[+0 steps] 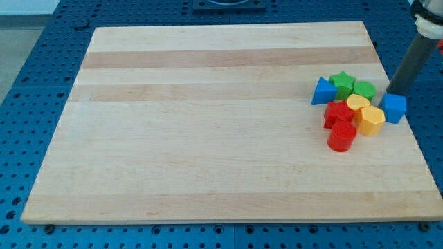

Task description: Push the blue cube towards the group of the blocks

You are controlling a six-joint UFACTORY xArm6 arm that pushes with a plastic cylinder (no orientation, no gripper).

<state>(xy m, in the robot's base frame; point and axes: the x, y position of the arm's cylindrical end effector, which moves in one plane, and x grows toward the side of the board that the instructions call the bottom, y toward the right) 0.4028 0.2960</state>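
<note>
My tip (392,92) sits low on the dark rod near the board's right edge, just above the blue cube (394,108) in the view and seemingly touching or all but touching its top edge; there is no claw to speak of, only this bare rod end, so nothing is held. The blue cube rests just to the right of the yellow hexagonal block (369,119), close beside it, though I cannot tell if they touch; it stands near the right edge of the wooden board (208,138), with only a thin strip of wood between it and that edge. The group lies to the cube's left: a yellow block (358,104) above the hexagon, a green block (365,89) and a green star (341,81) towards the view's top, a blue triangular block (322,92) at the cluster's left, a red block (338,112) and a red cylinder (341,136) at its bottom; they are packed together. Leftward the board runs wide and bare to its far edge; the blue pegboard table (41,83) frames it on all sides.
</note>
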